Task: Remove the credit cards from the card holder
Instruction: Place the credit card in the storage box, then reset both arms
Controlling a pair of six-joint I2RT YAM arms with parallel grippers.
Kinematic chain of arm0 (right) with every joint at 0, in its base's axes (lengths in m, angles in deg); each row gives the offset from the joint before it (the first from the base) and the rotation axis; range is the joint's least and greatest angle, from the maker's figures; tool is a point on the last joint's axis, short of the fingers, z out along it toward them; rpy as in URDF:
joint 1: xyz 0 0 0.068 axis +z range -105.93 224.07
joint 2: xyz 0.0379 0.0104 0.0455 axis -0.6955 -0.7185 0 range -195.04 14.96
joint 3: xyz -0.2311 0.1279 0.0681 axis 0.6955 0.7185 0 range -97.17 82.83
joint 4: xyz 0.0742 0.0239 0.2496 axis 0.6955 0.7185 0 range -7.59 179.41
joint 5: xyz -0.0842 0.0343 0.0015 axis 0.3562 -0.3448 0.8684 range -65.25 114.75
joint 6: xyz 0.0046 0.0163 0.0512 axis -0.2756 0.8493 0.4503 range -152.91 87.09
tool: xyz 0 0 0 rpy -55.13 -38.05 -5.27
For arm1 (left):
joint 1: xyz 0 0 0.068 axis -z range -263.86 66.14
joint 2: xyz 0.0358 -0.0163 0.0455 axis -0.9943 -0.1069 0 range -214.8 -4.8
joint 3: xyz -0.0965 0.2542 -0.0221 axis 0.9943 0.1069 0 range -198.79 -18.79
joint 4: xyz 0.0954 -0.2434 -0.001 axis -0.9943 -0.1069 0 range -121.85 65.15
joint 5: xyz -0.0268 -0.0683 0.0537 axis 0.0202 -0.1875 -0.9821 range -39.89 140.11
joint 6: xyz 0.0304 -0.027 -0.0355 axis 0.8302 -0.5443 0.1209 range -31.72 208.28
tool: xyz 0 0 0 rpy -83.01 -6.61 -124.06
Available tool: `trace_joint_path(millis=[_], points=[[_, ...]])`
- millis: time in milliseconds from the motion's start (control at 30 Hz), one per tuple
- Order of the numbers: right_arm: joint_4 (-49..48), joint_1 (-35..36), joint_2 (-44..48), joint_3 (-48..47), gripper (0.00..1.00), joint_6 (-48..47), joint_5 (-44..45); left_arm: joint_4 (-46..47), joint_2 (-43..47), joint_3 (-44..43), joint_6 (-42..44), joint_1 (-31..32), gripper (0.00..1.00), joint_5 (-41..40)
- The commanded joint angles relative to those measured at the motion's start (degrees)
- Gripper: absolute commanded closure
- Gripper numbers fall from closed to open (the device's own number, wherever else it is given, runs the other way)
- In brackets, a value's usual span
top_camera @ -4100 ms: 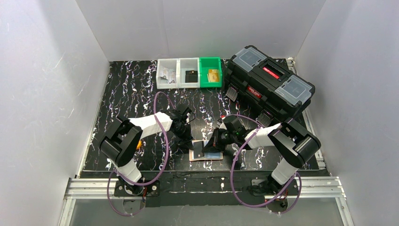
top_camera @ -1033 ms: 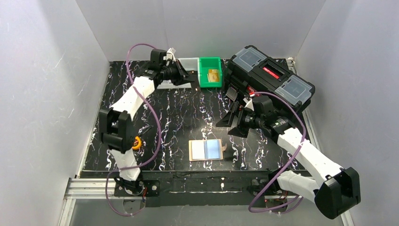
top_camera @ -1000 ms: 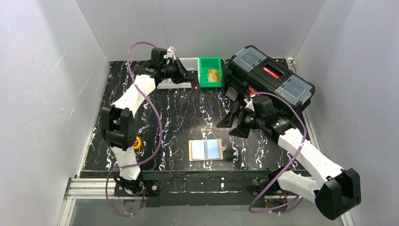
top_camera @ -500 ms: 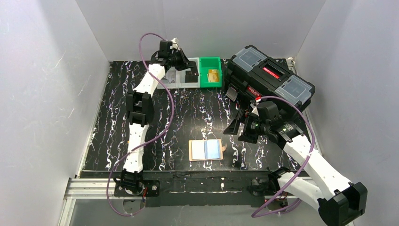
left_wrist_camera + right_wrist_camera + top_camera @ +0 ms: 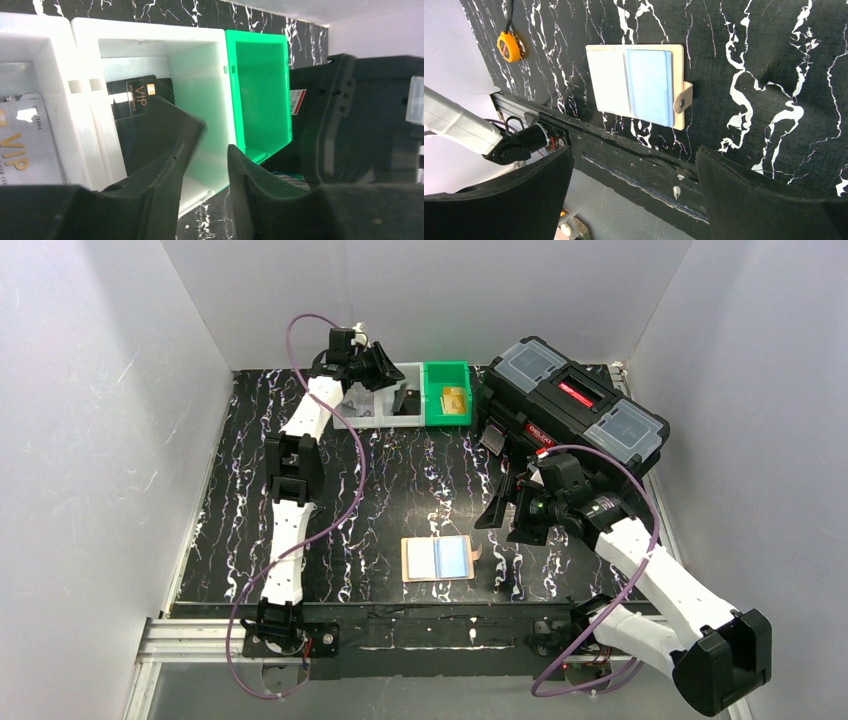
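Card holder (image 5: 437, 559) near front-ctr of table (image 5: 260, 440), bins (image 5: 446, 366) at back edge, toolbox (image 5: 570, 410) just rt of bins.

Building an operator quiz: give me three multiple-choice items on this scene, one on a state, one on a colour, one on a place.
1. The card holder is: A open and lying flat; B snapped shut; C standing on edge.
2. The credit card showing in it is: A red; B pale blue; C black.
3. The black VIP card lies: A on the card holder; B beside the card holder; C in the middle white bin.
Answers: 1 A, its inside faces up; 2 B, seen from the right wrist; 3 C, seen from the left wrist.
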Motion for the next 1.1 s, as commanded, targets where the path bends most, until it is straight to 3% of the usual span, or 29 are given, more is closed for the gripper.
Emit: trace_joint_path(millis=[0, 100, 333, 433, 733, 833, 1067], points=[[-0.3, -0.3, -1.2, -0.7, 0.02, -1.4, 1.0, -1.1, 1.4, -3.0, 0.2, -0.5, 0.57, 2.1], [0.1, -0.3, -2.2, -0.7, 0.02, -2.1, 1.9, -0.6, 2.8, -2.7, -0.9, -0.5, 0.51, 3.2], [-1.4, -0.2, -5.4, 0.6, 0.02, -3.9, 3.2, -1.8, 12.7, 5.3, -1.8, -0.5, 0.49, 4.2], [-3.3, 0.1, -6.7, 2.2, 0.03, -4.2, 3.1, -2.2, 22.2, 16.1, -2.5, -0.5, 0.5, 4.4], [-8.8, 5.2, -14.5, 2.3, 0.21, -3.5, 5.2, -5.4, 52.5, 59.7, -2.9, 2.4, 0.53, -0.5], [-9.9, 6.5, -16.8, 1.8, 0.24, -3.1, 6.6, -8.3, 61.0, 69.6, -2.8, 4.2, 0.53, -2.9], [-10.7, 8.4, -22.8, 0.5, 0.48, -2.9, 9.0, -14.3, 71.8, 83.7, -1.9, 10.5, 0.56, -6.5]])
